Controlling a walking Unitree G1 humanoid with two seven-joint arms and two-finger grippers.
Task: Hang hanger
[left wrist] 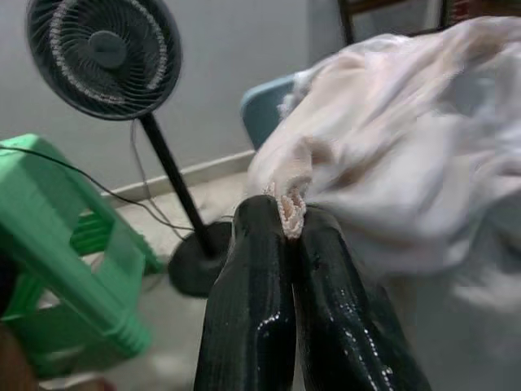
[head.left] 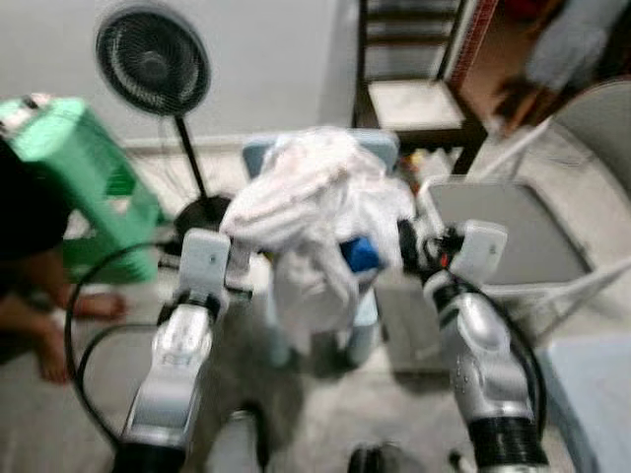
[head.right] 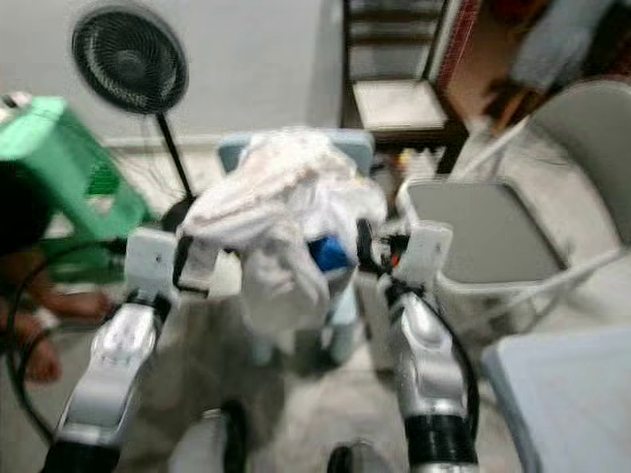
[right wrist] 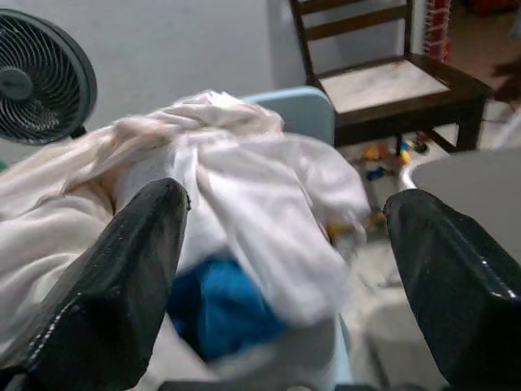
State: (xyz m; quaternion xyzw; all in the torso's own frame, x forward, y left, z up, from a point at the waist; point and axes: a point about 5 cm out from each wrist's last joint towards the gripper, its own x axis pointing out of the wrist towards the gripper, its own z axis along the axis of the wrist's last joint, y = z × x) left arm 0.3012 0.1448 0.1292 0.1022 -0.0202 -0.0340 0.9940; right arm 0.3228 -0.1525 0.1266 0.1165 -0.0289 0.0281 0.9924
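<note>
Grey floor, pale wall behind; a standing fan [head.left: 153,61], a green stool [head.left: 74,168] on your left, a dark wooden chair [head.left: 414,99] ahead, a grey folding chair [head.left: 513,236] on your right. A person's bare feet [head.left: 59,325] show by the stool. Head views are blurred.

Your left gripper [left wrist: 291,224] has its fingers pinched tight on a hem of the white garment [head.left: 315,207], while the cloth lies heaped between your arms, on a light blue chair [head.left: 380,148]. The chair, not that pinch, carries the bundle's weight.

Your right gripper [right wrist: 285,244] stands wide apart, gripping nothing, just beside the bundle and aimed at a blue piece [right wrist: 220,314] showing from the folds. That piece is cloth, not the hanger.

No rail or hook can be made out, so hanging is not yet near. Risk: cloth slipping from the thin hem grip.
</note>
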